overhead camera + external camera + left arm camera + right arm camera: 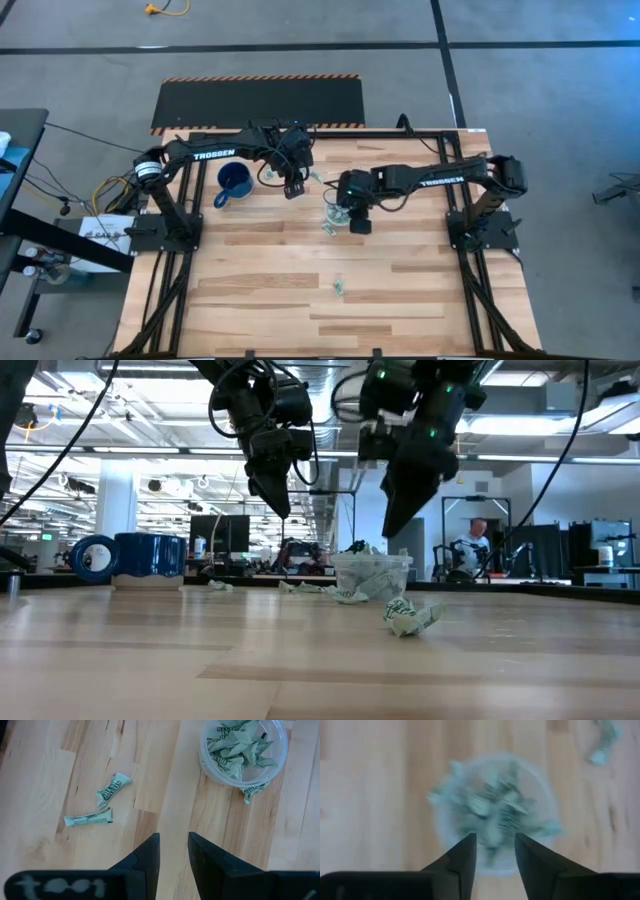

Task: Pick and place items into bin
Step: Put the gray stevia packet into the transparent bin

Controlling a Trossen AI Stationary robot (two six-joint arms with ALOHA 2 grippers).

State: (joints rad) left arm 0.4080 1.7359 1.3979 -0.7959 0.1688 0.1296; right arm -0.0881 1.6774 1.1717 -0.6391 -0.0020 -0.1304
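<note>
High view: the right gripper (352, 212) hung directly over the clear plastic cup (334, 214) near the table's middle. The left gripper (294, 186) hovered just left of it, beside the dark blue mug (233, 181). One stray wrapped piece (340, 288) lay well apart on the near boards. Cup contents could only partly be made out from here.

Low view: the cup (371, 574) stood upright on the wooden table (300, 660), heaped with pale green-and-white crinkly wrappers up to its rim. One crumpled piece (410, 617) lay on the near side of it, and several more lay strewn to its left. Both grippers hung above rim height, touching nothing. A person sat in the room behind.

Left wrist view: the left fingers (150, 852) stood slightly parted with nothing between them. Two twisted wrappers (114, 786) (88, 819) lay on bare boards well left of the cup (243, 750); another piece (253, 791) touched the cup's outer wall.

Right wrist view: the right fingers (465, 855) were parted and empty, the cup (492, 810) centred beneath them, so a drop looked just made. Judgement: release should stay centred over the pile; with the cup this full, an off-centre drop could roll off the heap. Lift straight up before swinging away, or the light cup may tip.
</note>
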